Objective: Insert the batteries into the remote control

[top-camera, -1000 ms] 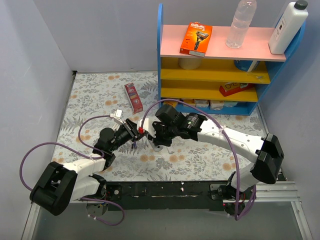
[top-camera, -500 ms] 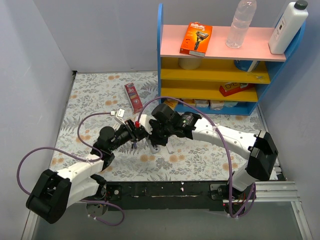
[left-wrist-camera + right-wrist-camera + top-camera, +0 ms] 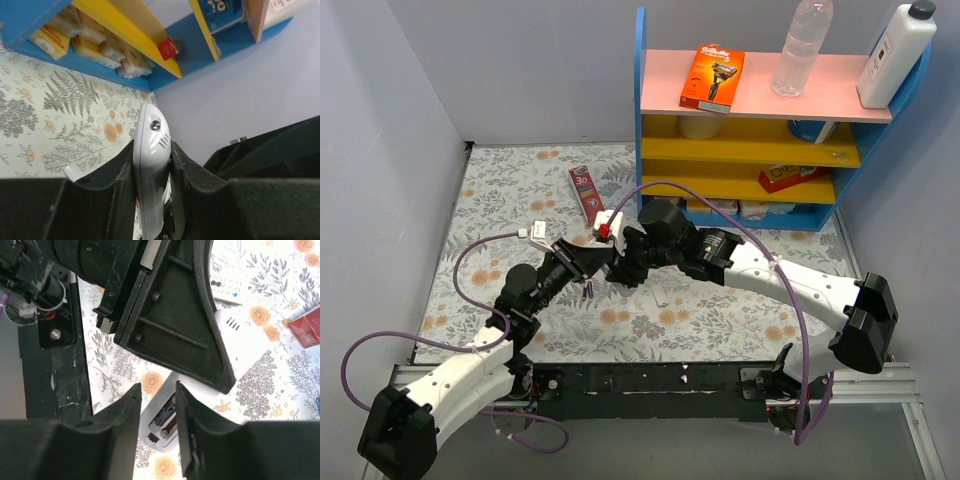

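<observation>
My left gripper is shut on the white remote control, which it holds edge-on by the middle. In the right wrist view the remote control shows its open battery compartment, with one dark blue battery lying inside. My right gripper hovers just above that compartment, its jaws apart and holding nothing. In the top view the left gripper and the right gripper meet over the middle of the floral mat. A slim purple piece, perhaps another battery, lies just below them.
A blue and yellow shelf stands at the back right with an orange box, a bottle and a white container on top. A red box lies on the mat. A small white piece shows beyond the left finger.
The right gripper's jaws have come apart over the battery compartment. The left gripper, still holding the remote control, has shifted slightly up and left, and both arms have changed pose.
</observation>
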